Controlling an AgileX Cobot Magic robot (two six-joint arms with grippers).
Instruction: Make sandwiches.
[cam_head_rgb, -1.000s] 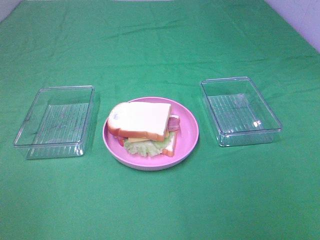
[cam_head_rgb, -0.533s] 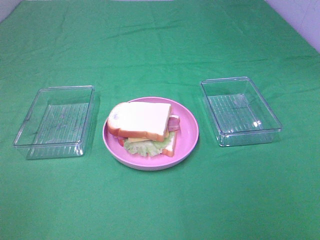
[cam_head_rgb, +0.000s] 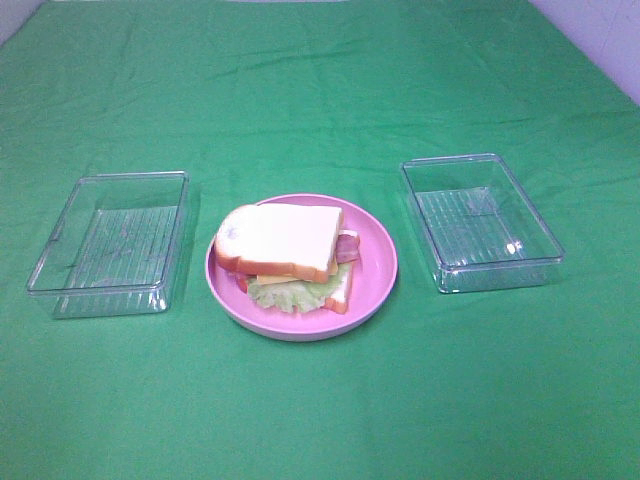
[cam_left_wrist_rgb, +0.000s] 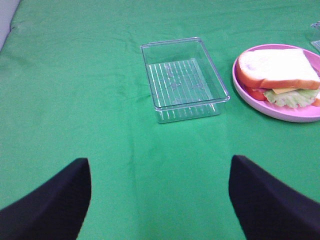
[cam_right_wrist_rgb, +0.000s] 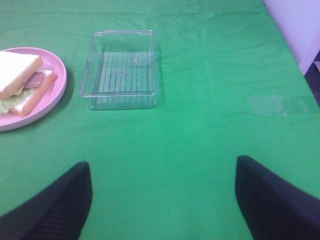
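1. A stacked toy sandwich (cam_head_rgb: 290, 255) of white bread with orange-brown crust lies on a round pink plastic plate (cam_head_rgb: 375, 262) near the middle of the green cloth-covered table (cam_head_rgb: 320, 100); the plate sits between two clear containers and touches neither.
2. The top slice of white bread (cam_head_rgb: 280, 240) lies flat with its long axis running roughly left to right in the high view, tilted slightly; its rounded crust end points toward the left container and its squared end toward the right one.
3. Beneath it, a yellow-orange cheese square (cam_head_rgb: 275, 279) shows at the near edge; frilly pale green lettuce (cam_head_rgb: 285, 294) spills out toward the camera side; a reddish bacon strip (cam_head_rgb: 346, 247) pokes out at the right end; a lower bread slice (cam_head_rgb: 340, 290) juts out at the near right corner, not lined up with the top one.
4. A clear rectangular plastic container (cam_head_rgb: 110, 243) stands left of the plate, just beside it; its long axis runs front to back.
5. A second clear rectangular plastic container (cam_head_rgb: 482, 220) stands right of the plate, a little apart, angled slightly.
6. The left gripper (cam_left_wrist_rgb: 160, 200) hangs over bare cloth, well apart from the sandwich; its dark fingers (cam_left_wrist_rgb: 55, 205) are spread wide and hold nothing.
7. The right gripper (cam_right_wrist_rgb: 162, 202) likewise hangs over bare cloth; its dark fingers (cam_right_wrist_rgb: 275, 200) are spread fully apart, holding nothing.
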